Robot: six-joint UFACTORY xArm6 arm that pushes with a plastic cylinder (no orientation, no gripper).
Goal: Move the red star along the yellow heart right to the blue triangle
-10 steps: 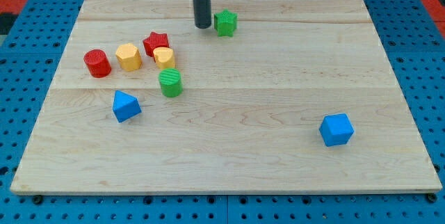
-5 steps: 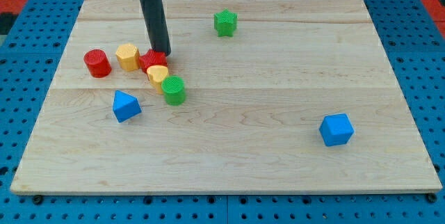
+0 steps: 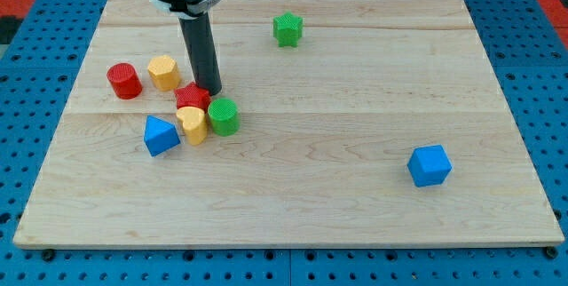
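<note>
The red star (image 3: 190, 98) lies left of the board's middle, with my tip (image 3: 209, 91) touching its upper right side. The yellow heart (image 3: 192, 123) sits right below the star, touching it. The blue triangle (image 3: 160, 135) is just to the left of the heart, close beside it. A green cylinder (image 3: 223, 115) sits against the star's lower right and the heart's right side.
A red cylinder (image 3: 124, 81) and a yellow hexagon block (image 3: 163, 72) stand at the left. A green star (image 3: 287, 29) is near the view's top centre. A blue cube (image 3: 429, 164) is at the lower right. The wooden board (image 3: 355, 99) sits on a blue pegboard.
My tip swept from the top centre down and left to the red star, pushing it and the yellow heart down toward the blue triangle, and the green cylinder slightly down and right.
</note>
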